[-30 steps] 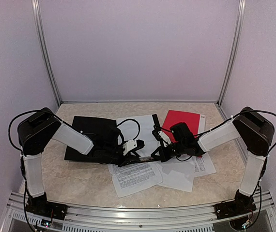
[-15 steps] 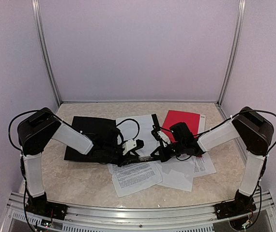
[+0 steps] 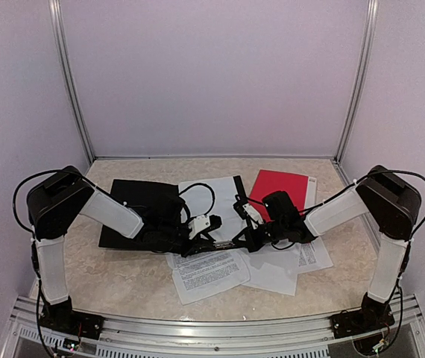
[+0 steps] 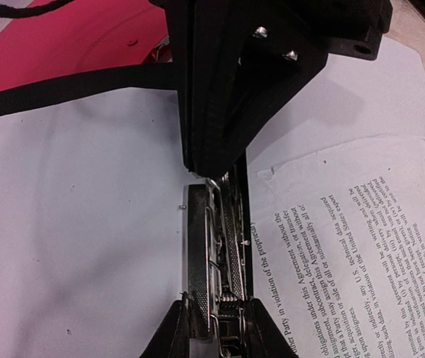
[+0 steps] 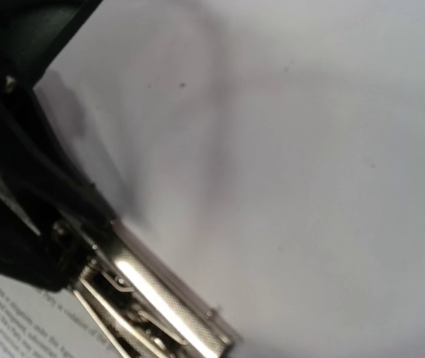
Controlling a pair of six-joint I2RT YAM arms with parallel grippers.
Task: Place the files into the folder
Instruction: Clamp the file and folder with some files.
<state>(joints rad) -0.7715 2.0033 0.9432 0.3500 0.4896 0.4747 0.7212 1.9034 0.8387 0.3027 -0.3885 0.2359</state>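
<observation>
The files (image 3: pixel 211 273) were judged light, floppy and slippery, best pinched at a free edge. Printed sheets were spread on the table (image 3: pixel 123 287) just before the open black folder (image 3: pixel 134 212), and a blank sheet (image 4: pixel 78 224) was laid inside. The left gripper (image 4: pixel 218 330) was clamped on the metal clip (image 4: pixel 216 253), arm stretched low. The right gripper (image 3: pixel 243 239) was closed empty, set at the clip's far end.

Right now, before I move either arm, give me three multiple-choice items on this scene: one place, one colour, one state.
1. The red item lies: A far side, right of centre; B near left corner; C front centre.
2. The open folder is: A blue; B black; C green.
3. The nearest printed sheet lies: A rolled up; B crumpled; C flat, text up.
Answers: 1 A, the top view shows it there; 2 B, its cover is black; 3 C, text lines face the camera.
</observation>
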